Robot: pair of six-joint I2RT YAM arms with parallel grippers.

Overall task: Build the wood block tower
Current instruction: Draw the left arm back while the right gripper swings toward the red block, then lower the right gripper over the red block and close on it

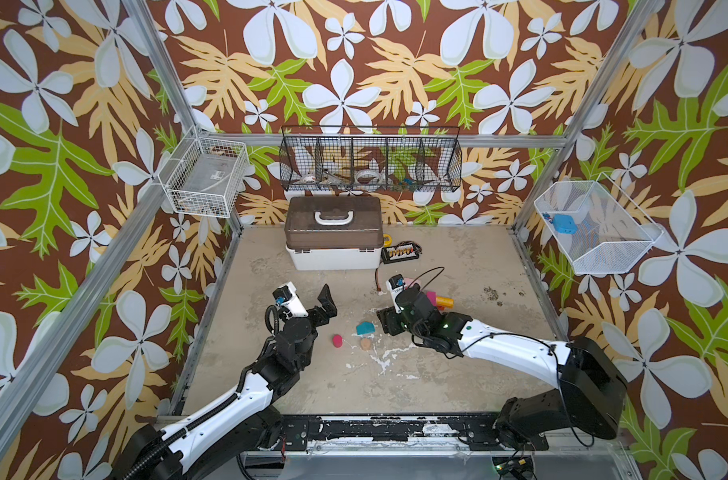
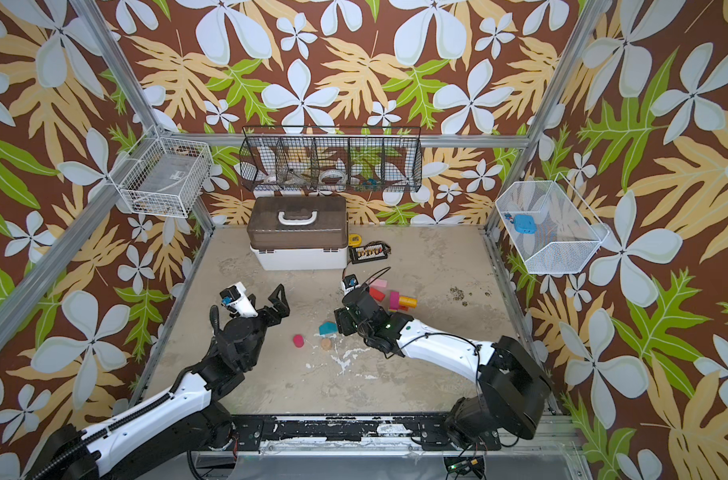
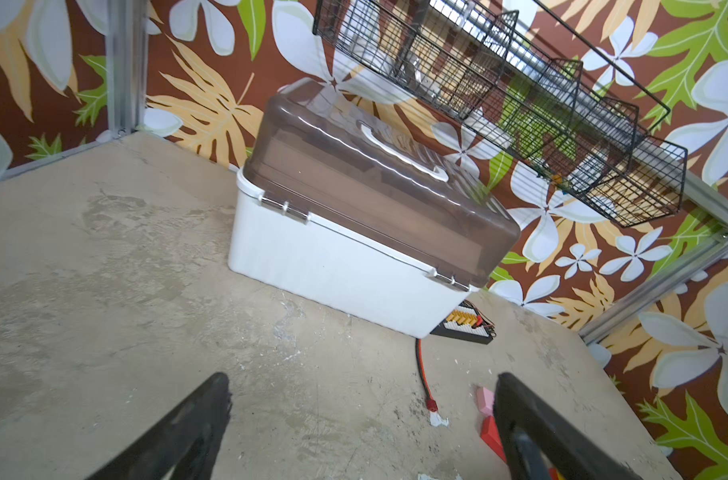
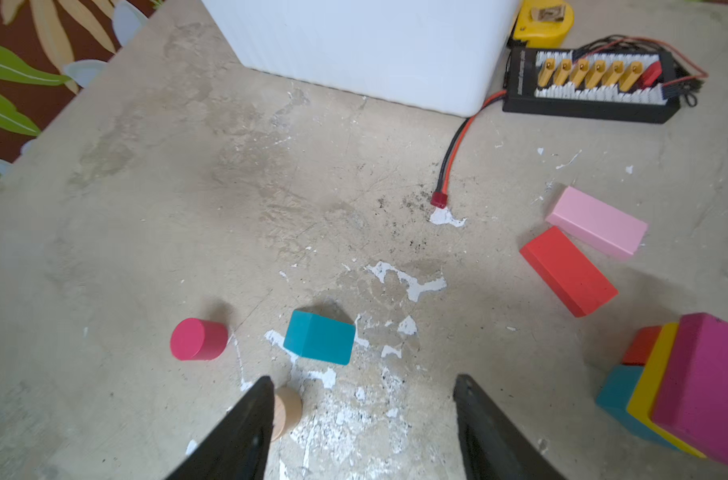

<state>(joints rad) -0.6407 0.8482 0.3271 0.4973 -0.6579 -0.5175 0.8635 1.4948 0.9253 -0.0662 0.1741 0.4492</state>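
The teal roof piece (image 4: 320,337) lies on the table just ahead of my open right gripper (image 4: 362,377), whose jaws hold nothing. A tan cylinder (image 4: 287,409) stands beside one right fingertip (image 4: 262,395), and a crimson cylinder (image 4: 198,338) is farther out. A pink bar (image 4: 597,222) and a red bar (image 4: 568,270) lie loose. The tower (image 4: 707,386) is a small magenta, yellow, blue and red cluster to the right of that gripper, with an orange cylinder (image 2: 408,301) against it. My left gripper (image 1: 328,303) hovers open and empty, well left of the blocks.
A white toolbox with a brown lid (image 1: 333,232) stands at the back. Beside it lie a black-and-orange electronic board (image 4: 586,83), its red-black wire (image 4: 449,162) and a yellow tape measure (image 4: 543,23). Wire baskets (image 1: 370,160) hang on the walls.
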